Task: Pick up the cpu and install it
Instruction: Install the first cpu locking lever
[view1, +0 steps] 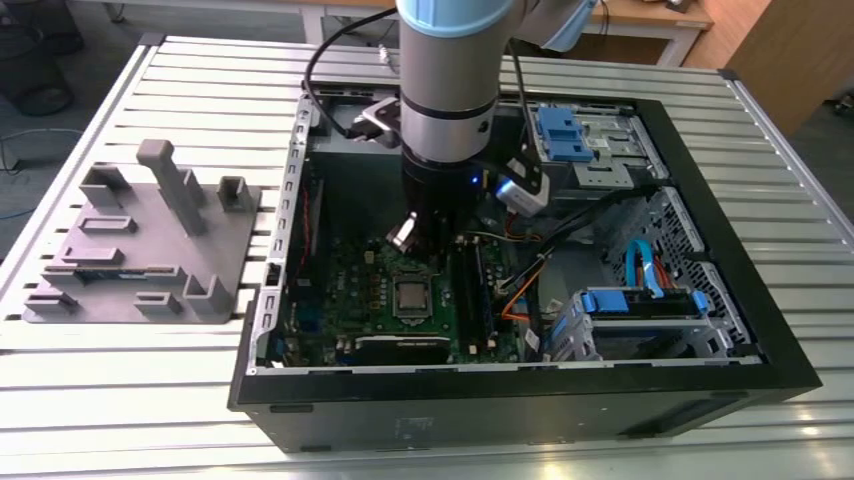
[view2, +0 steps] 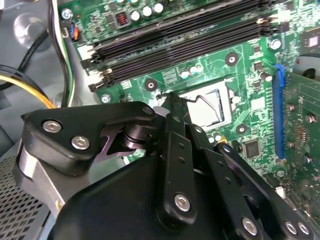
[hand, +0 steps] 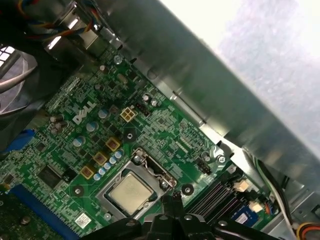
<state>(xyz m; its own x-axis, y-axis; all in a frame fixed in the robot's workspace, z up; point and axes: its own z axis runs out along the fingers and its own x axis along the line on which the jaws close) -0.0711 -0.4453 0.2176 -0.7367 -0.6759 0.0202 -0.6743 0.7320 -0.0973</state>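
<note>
Hovering end effector (hand: 170, 200), fingers together, empty, partly hiding socket, cpu (hand: 131, 192) seated.

You are looking at an open computer case (view1: 787, 375) lying on its side on a slatted metal worktop (view1: 134, 400). Inside it, a green motherboard (view1: 360, 290) sits toward the exterior view's left, with black memory slots (view2: 180, 37) running along one side of it. Orange cables (view1: 514, 300) cross the middle of the case, and blue drive brackets (view1: 561, 135) sit at its far corner. Beside the case, on the exterior view's left, you have a grey fixture (view1: 134, 250) with upright posts.
</note>
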